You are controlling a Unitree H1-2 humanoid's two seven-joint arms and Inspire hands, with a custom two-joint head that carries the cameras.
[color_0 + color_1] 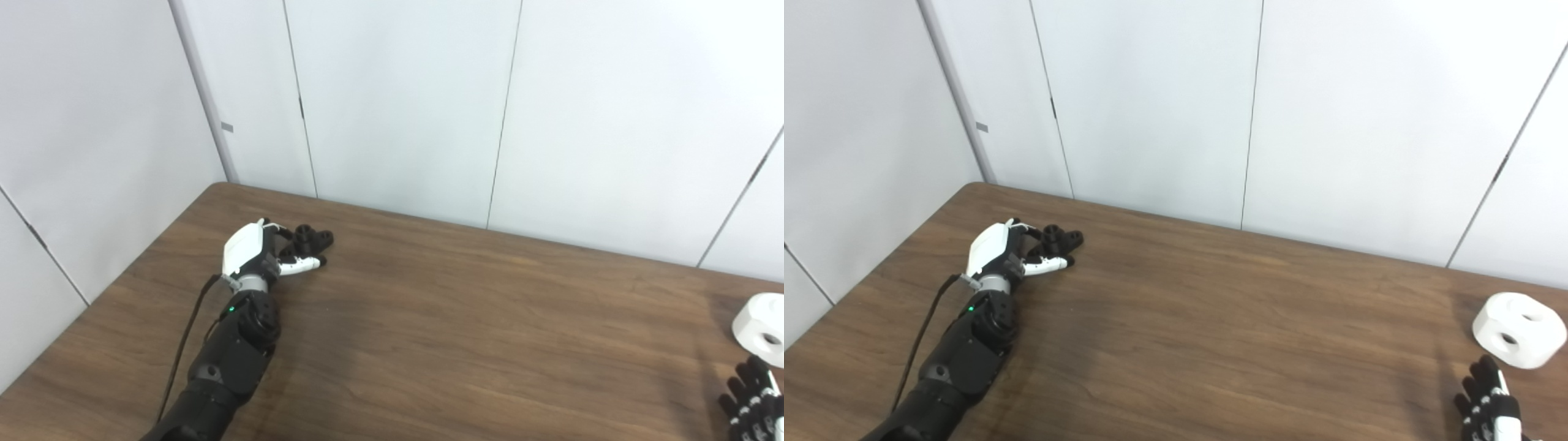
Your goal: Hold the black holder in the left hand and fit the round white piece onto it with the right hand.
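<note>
The black holder point(313, 237) lies on the brown table point(465, 318) near its far left corner. My left hand point(257, 252) rests beside it, with the dark fingers reaching past its far side and the white thumb point(301, 264) stretched along its near side. The hand does not look closed on it. At the table's right edge sits the round white piece point(1519, 329), with two holes showing. Just below it, at the picture's bottom right corner, my right hand point(1488, 404) is open, its fingertips apart and a short gap from the piece.
White wall panels stand close behind the table's far edge and along its left side. A black cable point(184, 343) runs along my left forearm.
</note>
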